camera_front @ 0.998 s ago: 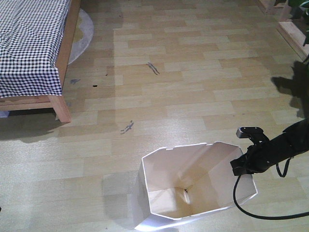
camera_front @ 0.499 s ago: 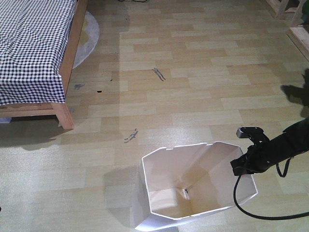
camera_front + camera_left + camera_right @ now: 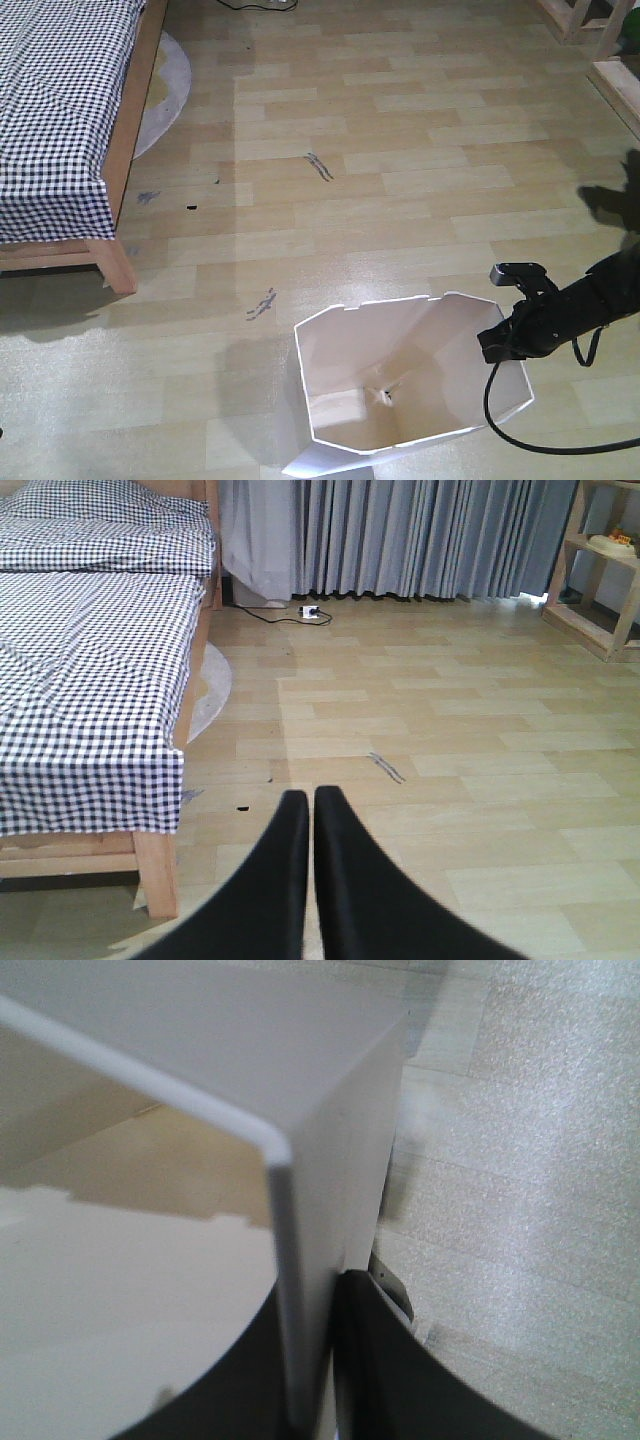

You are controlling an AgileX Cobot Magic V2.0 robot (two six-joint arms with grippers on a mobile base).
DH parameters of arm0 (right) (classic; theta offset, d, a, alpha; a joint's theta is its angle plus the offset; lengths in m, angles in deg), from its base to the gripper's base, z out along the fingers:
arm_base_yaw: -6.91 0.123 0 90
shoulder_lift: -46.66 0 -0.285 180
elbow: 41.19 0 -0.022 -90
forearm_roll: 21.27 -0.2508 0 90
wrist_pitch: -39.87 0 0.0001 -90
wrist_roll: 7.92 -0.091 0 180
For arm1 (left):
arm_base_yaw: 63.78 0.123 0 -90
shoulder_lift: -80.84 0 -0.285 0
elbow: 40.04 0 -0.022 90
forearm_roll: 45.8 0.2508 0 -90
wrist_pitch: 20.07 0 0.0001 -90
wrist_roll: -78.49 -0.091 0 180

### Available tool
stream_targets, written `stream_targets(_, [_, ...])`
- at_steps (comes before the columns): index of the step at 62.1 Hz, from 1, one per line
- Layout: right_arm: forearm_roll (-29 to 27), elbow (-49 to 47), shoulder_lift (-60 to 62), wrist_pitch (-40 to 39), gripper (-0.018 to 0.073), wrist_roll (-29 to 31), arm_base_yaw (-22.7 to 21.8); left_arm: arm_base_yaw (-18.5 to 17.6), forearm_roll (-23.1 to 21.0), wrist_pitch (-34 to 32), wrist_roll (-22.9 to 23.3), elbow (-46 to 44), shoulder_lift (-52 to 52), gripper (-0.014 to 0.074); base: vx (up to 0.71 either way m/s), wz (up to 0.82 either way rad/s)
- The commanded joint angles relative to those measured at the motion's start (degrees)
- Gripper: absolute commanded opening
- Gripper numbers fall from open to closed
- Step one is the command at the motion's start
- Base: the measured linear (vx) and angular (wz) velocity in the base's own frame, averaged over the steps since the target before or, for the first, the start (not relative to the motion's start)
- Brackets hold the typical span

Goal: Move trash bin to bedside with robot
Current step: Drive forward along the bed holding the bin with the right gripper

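White, angular-rimmed trash bin [image 3: 340,375], cream inside, stands well apart from the bed [image 3: 60,120], right pincer [image 3: 497,345] clamped on its rim, left pincer [image 3: 312,810] pressed together, the bed now shifted slightly leftward in view.

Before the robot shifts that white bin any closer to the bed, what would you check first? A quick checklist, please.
1. Grip: the right gripper pinches the trash bin wall, one finger on each side: ok.
2. Bin upright: ok.
3. The floor toward the bed free of obstacles: ok, only scuff marks; a round mat lies by the bed.
4. Bin at the bedside: not ok, well apart.
5. Left gripper shut and empty: ok.
6. Bin base lifted or dragging: cannot tell.
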Motion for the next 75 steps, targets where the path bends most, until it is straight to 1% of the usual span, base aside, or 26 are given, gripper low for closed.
stream_targets(1, [-3.04,-0.72,4.42,10.14,-0.0005,0.08,-0.08,0.05,-0.24,-3.95,0.35,0.67,-0.83,-0.0006,0.17,-0.05])
stream_targets(41, [-3.04,-0.72,4.42,10.14,-0.0005,0.08,-0.08,0.05,-0.24,-3.95,0.35,0.67,-0.83,-0.0006,0.17,-0.04])
stream_targets(75, [-3.04,-0.72,4.42,10.14,-0.0005,0.08,-0.08,0.05,-0.24,-3.95,0.35,0.67,-0.83,-0.0006,0.2,0.08])
